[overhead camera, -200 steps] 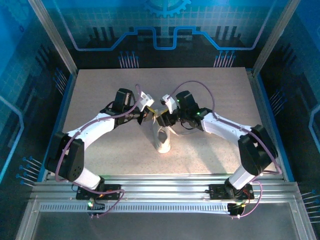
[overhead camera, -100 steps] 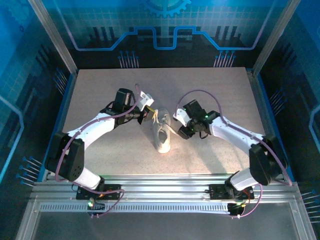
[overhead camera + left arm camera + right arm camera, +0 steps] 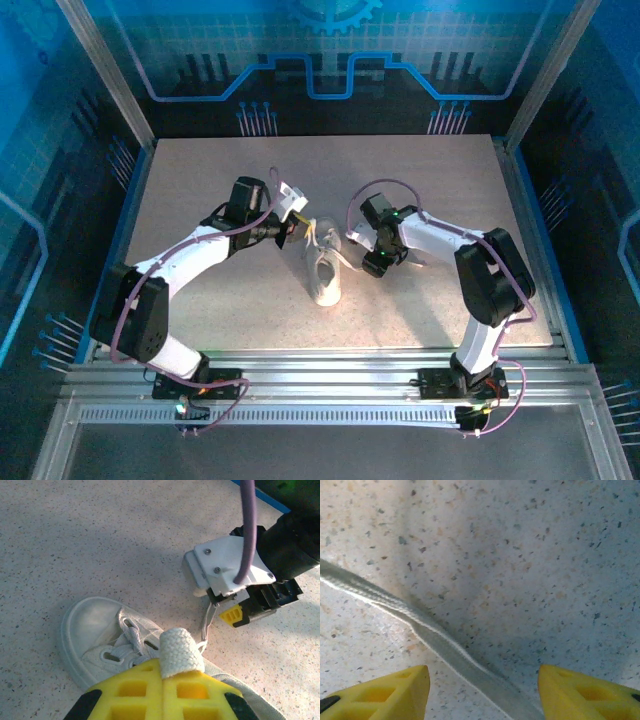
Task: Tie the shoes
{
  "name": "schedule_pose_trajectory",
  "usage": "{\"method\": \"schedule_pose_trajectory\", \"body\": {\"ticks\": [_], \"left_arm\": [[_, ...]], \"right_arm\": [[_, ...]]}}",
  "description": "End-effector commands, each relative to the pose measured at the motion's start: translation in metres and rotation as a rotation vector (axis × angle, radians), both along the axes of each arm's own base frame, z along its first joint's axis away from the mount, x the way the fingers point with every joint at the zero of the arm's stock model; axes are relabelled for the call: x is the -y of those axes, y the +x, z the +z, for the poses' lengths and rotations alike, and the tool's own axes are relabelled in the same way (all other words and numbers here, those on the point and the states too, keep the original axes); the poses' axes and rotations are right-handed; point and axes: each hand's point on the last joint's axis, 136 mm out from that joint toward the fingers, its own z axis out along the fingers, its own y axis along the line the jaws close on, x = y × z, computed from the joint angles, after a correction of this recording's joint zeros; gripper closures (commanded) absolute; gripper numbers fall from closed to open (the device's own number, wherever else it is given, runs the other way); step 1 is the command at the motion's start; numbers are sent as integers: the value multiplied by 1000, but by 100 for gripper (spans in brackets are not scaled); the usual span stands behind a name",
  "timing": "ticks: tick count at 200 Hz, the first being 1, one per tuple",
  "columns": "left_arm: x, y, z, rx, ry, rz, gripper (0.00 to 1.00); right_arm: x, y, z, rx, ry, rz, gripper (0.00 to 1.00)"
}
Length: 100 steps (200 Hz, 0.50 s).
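1. Shoe [image 3: 324, 278]: one small white sneaker lies near the middle of the speckled desk [image 3: 200, 170], between the two arms.
2. The left pincer [image 3: 162, 685] is over the laced part of the shoe. Its yellow fingers are pressed together and pinch a short loop of white lace [image 3: 181, 652].
3. The right pincer [image 3: 482, 680] is just to the right of the shoe, low over the desk. Its yellow fingers stand spread and grip nothing.
4. A flat stretch of lace lies on the desk and passes through the gap between these spread fingers.
5. From the left wrist view, a thin strand goes from the shoe toward the right pincer, which is near the shoe but apart from it.
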Motion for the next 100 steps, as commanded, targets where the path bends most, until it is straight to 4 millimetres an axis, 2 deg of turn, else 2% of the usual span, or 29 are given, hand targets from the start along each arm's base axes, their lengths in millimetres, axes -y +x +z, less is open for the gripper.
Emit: {"method": "schedule_pose_trajectory", "body": {"ticks": [1, 35, 63, 85, 100], "left_arm": [[6, -8, 8, -2, -24, -33, 97], [5, -7, 7, -3, -19, -30, 97], [5, -7, 8, -3, -16, -29, 97], [4, -8, 6, -9, -12, -28, 97], [4, -9, 6, -11, -11, -29, 97]], "right_arm": [[2, -7, -10, -87, -9, 20, 41], [-2, -22, -19, -173, 24, 42, 41], [5, -26, -33, -221, -10, 21, 41], [7, -25, -41, -248, -40, -11, 52], [10, -22, -41, -244, -58, -29, 76]]}}
